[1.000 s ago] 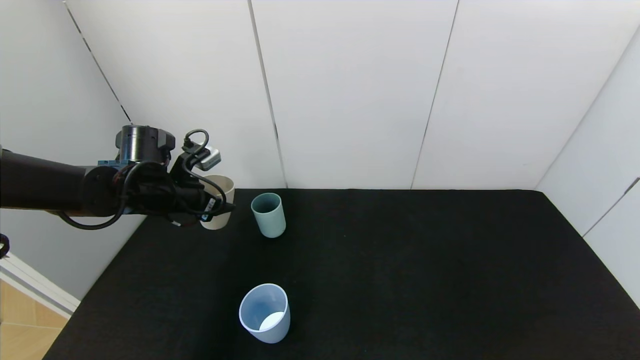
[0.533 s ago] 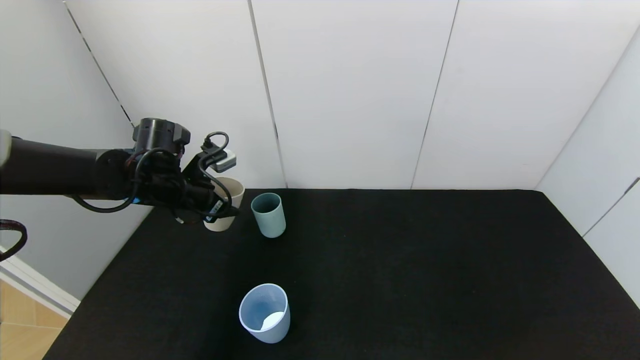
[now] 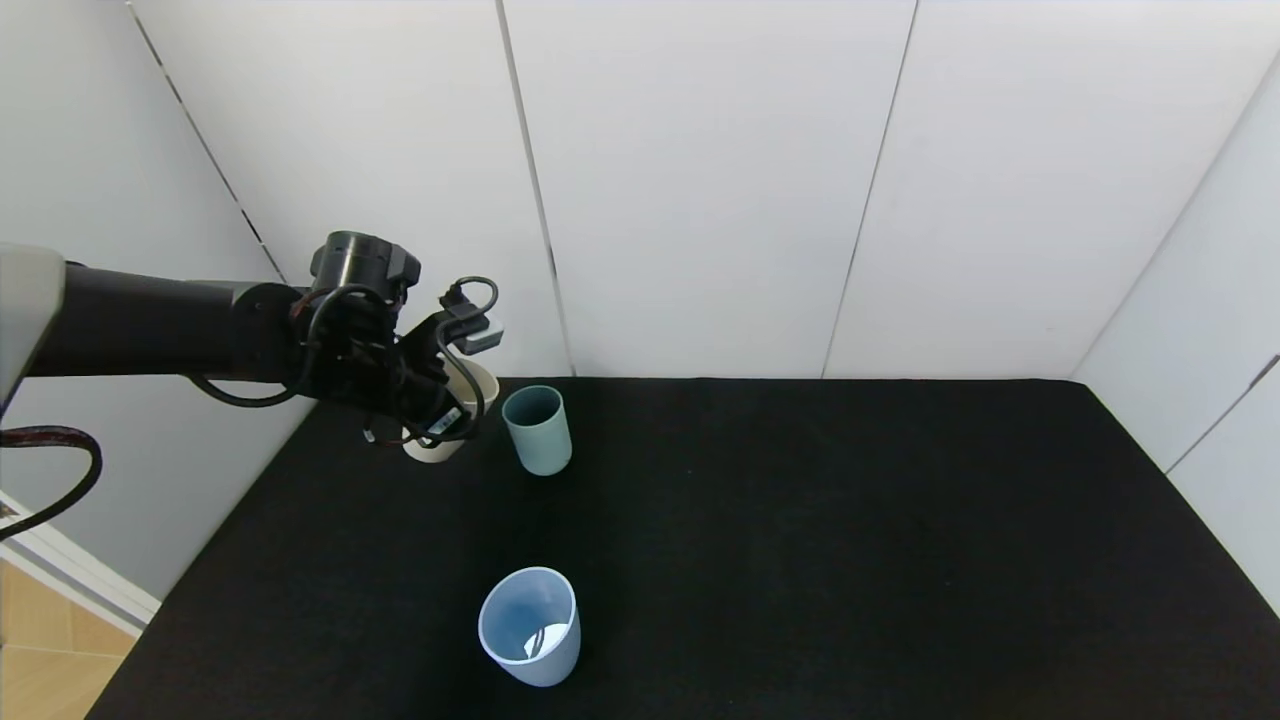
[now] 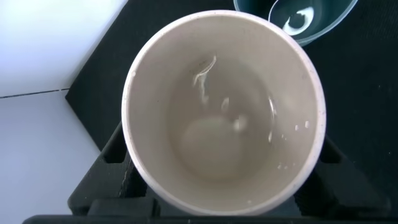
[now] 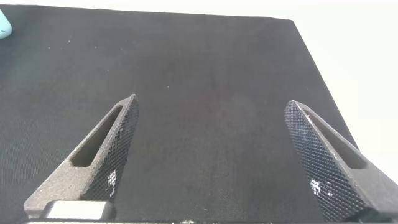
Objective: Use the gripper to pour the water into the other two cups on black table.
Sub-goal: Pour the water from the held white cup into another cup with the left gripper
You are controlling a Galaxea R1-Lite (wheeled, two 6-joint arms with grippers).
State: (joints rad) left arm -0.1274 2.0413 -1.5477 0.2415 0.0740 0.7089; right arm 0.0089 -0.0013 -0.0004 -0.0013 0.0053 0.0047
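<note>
My left gripper (image 3: 447, 412) is shut on a beige tumbler (image 3: 470, 392) at the back left of the black table (image 3: 800, 540), just left of the slim teal-green cup (image 3: 537, 430). In the left wrist view the beige tumbler (image 4: 224, 112) fills the picture, with water (image 4: 214, 146) glinting over its pale bottom and drops on its wall. The teal-green cup's rim (image 4: 298, 18) shows beyond it. The wider light blue cup (image 3: 530, 625) stands near the front, with rippled glints over its white bottom. My right gripper (image 5: 211, 149) is open and empty above bare table.
White wall panels (image 3: 700, 180) close the back and right of the table. The table's left edge (image 3: 190, 560) drops to a wooden floor. A sliver of the teal-green cup (image 5: 3, 25) shows in the right wrist view.
My left arm has moved a little right with the beige tumbler, closer to the teal-green cup. The glints in the light blue cup have changed.
</note>
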